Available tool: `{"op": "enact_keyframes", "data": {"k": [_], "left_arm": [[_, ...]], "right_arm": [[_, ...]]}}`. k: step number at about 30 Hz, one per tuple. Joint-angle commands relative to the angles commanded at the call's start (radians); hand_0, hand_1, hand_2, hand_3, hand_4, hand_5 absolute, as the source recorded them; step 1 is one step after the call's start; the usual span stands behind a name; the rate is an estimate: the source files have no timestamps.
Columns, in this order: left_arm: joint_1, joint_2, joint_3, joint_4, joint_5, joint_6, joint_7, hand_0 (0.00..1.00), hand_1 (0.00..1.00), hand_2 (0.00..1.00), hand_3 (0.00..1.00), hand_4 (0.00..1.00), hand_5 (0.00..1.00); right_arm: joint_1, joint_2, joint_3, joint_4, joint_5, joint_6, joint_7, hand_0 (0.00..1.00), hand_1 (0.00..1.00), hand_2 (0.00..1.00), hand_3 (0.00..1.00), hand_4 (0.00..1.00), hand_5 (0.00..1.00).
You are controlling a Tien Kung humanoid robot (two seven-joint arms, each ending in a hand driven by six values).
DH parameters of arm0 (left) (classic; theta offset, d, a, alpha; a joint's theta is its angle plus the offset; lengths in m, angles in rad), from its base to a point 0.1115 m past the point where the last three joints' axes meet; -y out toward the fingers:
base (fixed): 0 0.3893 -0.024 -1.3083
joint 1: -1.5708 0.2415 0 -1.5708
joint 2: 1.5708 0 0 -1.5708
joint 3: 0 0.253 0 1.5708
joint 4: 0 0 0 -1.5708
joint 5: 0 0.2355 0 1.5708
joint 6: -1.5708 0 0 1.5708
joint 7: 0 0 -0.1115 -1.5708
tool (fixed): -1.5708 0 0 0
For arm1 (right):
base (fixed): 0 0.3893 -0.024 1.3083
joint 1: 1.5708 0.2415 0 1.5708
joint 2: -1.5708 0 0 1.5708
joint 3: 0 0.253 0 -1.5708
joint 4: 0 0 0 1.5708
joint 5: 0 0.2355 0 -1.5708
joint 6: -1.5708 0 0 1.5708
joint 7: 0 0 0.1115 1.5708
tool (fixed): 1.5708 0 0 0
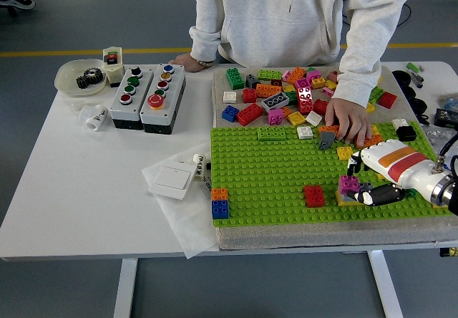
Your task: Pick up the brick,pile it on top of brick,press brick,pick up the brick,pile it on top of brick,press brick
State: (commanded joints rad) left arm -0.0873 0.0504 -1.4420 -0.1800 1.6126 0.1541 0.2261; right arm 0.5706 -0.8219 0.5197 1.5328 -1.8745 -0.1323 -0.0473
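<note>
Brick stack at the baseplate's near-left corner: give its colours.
Orange on top, blue below, in the head view.

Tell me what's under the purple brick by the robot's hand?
The purple brick sits on a grey brick, with a yellow brick's edge showing beneath. The right hand covers their right side.

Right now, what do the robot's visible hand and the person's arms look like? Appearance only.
Only the right hand shows: a white shell with an orange and a red stripe, black fingers, a silver wrist ring and a thin black cable by the wrist. The left arm is out of view. The person wears a light grey hooded sweatshirt with long sleeves.
</note>
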Motion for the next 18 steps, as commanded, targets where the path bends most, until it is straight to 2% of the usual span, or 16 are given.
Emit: {"op": "enact_keyframes", "data": {"k": [18], "left_arm": [[-0.001, -0.001, 0.002, 0.000, -0.002, 0.000, 0.000, 0.769, 0.797, 0.836, 0.622, 0.650, 0.678]], "right_arm": [[0.004, -0.001, -0.009, -0.021, 0.010, 0.006, 0.010, 0.515, 0.510, 0.547, 0.487, 0.757, 0.367]]}}
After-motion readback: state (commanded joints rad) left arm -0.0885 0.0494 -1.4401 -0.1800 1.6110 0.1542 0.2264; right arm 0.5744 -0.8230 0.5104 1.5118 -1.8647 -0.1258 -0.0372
